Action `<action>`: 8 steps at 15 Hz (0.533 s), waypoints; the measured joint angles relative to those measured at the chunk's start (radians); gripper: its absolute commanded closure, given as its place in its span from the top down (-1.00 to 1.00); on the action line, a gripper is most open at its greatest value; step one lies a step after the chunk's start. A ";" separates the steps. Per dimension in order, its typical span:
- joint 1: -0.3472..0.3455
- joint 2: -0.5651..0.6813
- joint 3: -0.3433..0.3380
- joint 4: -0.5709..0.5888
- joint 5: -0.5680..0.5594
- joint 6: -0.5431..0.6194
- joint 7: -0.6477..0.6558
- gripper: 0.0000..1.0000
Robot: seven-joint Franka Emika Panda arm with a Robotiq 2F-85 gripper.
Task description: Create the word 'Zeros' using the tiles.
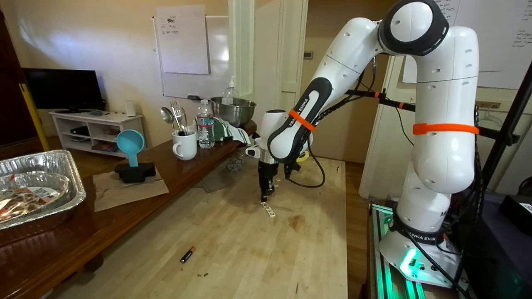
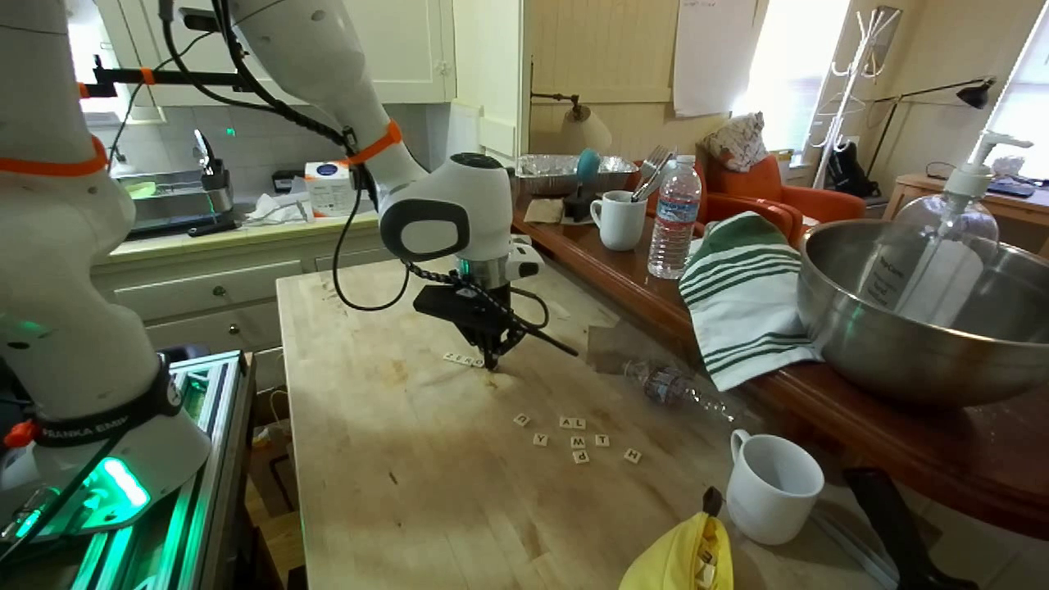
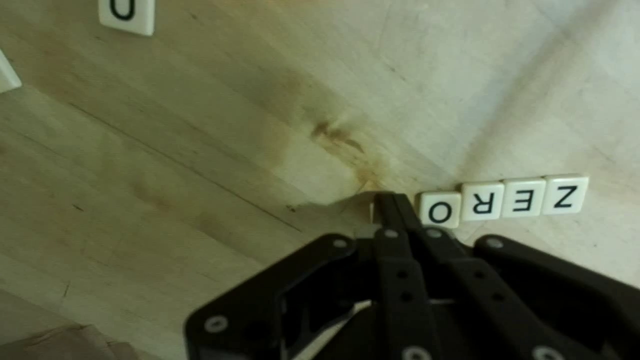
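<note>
Four-sided white letter tiles form a row reading Z [image 3: 566,195], E [image 3: 522,197], R [image 3: 482,201] and O [image 3: 439,209], upside down in the wrist view; the O sits slightly out of line. The row [image 1: 268,209] [image 2: 463,359] also shows in both exterior views. My gripper [image 3: 392,197] is shut, fingertips together, low at the table just beside the O; it shows in both exterior views [image 1: 263,200] [image 2: 490,365]. A thin pale edge [image 3: 371,213] shows on the fingers' far side, perhaps a tile mostly hidden by them. Loose tiles include T [image 2: 602,440] and H [image 2: 633,456].
A white mug [image 2: 774,492] and yellow pouch [image 2: 680,557] stand near the loose tiles. A crumpled clear bottle [image 2: 672,385] lies by the raised dark wooden counter [image 1: 216,160]. A battery [image 1: 188,254] lies on the table.
</note>
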 measured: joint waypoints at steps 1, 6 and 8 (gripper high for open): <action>0.000 0.000 0.000 0.000 0.000 0.000 0.001 -1.00; 0.000 -0.005 0.000 -0.008 -0.001 0.000 0.007 -1.00; 0.000 -0.010 0.000 -0.014 -0.001 0.000 0.011 -1.00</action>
